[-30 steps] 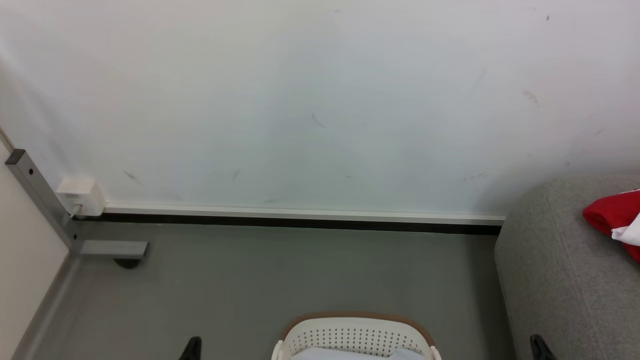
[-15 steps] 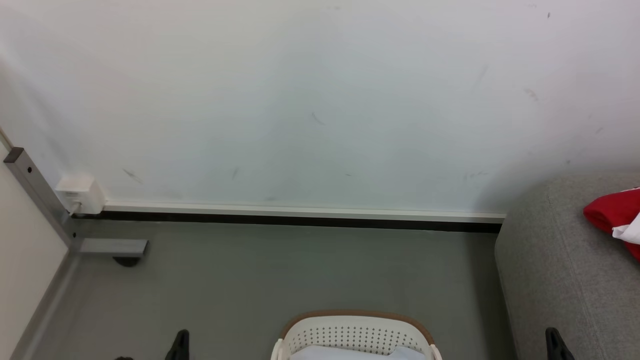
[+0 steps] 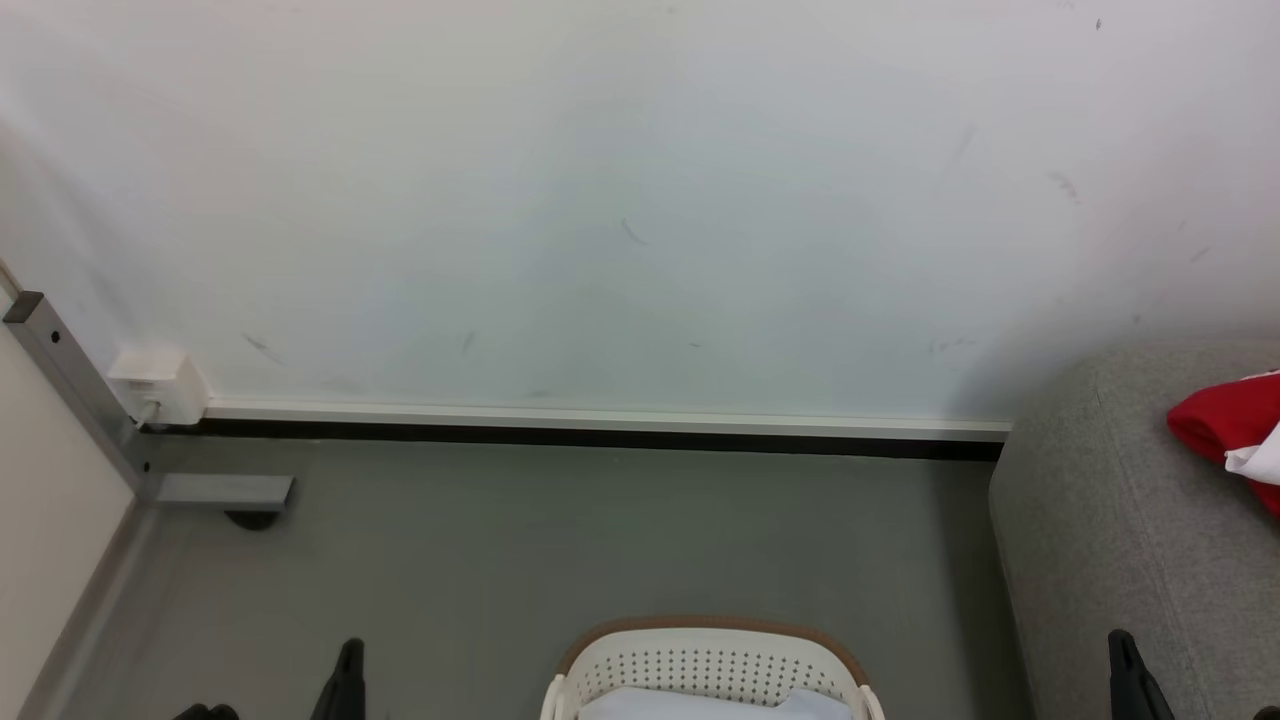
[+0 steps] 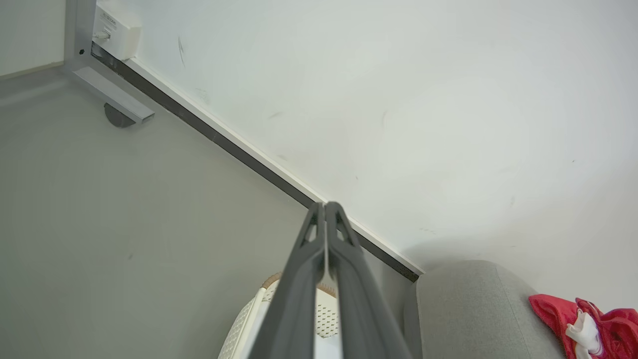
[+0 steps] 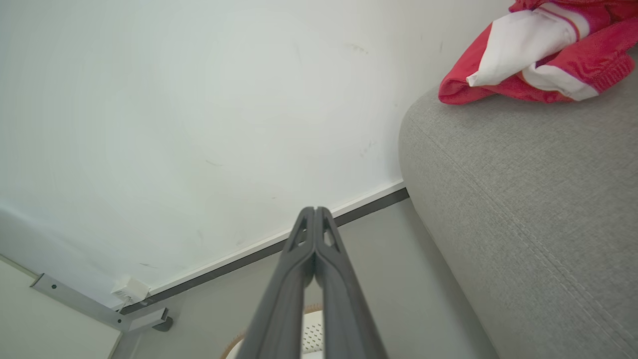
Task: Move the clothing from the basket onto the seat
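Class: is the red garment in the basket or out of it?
Out: the red garment lies bunched on the grey sofa, apart from the basket, whose visible part holds a pale sheet.

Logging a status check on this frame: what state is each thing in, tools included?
left tool: shut, empty, in the air.
right tool: shut, empty, in the air.
clothing: crumpled in a heap, lying on the seat.
seat: bearing the clothing.
basket: upright on the floor, pale sheet inside.
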`<state>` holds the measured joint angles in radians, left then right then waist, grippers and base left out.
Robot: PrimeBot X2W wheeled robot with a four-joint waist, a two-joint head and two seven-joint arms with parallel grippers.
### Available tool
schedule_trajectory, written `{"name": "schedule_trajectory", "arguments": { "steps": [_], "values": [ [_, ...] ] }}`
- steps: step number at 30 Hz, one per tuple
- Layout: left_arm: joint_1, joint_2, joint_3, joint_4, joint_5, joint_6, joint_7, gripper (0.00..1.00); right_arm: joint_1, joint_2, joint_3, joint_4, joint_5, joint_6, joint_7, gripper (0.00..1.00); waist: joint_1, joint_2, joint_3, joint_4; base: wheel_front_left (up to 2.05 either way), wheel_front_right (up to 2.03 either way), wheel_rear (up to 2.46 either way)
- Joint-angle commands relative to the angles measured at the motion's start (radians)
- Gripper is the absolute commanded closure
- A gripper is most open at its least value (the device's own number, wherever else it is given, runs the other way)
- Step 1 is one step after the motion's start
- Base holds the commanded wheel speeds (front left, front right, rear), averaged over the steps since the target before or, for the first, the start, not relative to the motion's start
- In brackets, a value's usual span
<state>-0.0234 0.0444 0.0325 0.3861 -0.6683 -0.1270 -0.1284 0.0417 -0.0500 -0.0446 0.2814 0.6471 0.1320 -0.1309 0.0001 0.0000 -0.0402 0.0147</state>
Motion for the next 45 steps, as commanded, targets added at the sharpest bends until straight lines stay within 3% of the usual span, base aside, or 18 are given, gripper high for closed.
{"name": "schedule_trajectory", "arguments": {
  "steps": [1,45],
  "values": [
    [-0.028,0.006,0.007,-0.018,-0.039,-0.002,0.007,1.0,-0.026,-0.003,-0.007,-0.016,0.035,-0.001,0.008,1.0,0.0,0.0,0.0,0.0,0.0,0.0,0.0],
    [-0.065,0.008,0.051,-0.091,-0.556,-0.004,0.144,1.0,-0.102,-0.002,-0.045,-0.03,0.568,-0.001,0.146,1.0,0.0,0.0,0.02,-0.007,0.0,0.0,0.0]
  ]
}}
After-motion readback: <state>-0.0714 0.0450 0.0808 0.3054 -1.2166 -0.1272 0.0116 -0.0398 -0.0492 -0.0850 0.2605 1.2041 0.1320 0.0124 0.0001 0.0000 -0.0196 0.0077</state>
